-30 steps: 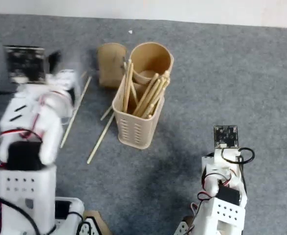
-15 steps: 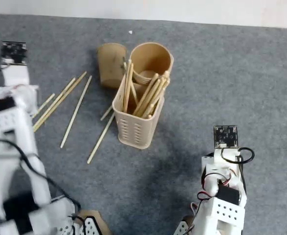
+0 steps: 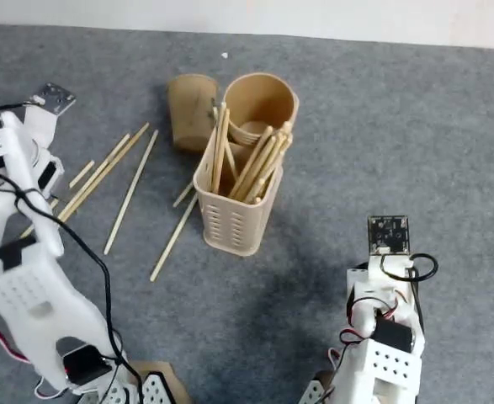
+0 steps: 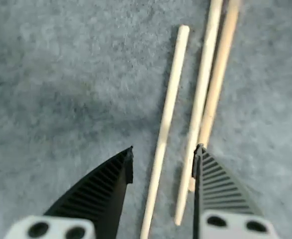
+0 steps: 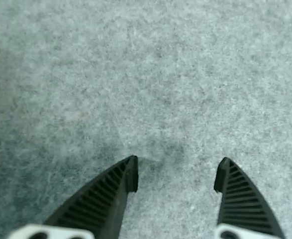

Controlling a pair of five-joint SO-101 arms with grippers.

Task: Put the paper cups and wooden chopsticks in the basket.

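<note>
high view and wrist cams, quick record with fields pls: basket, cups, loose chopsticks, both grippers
basket: on the mat, holding bundled chopsticks
outer cup: on the mat outside the basket
open cup: inside or behind the basket, unclear
loose chopsticks: several on the mat beside the left arm
left gripper: open, above the loose chopsticks
right gripper: open over bare mat

A grey felt table cover (image 3: 381, 126) bears the basket (image 3: 234, 223), a paper cup (image 3: 189, 109) beside it and several loose chopsticks (image 3: 132, 189).
</note>
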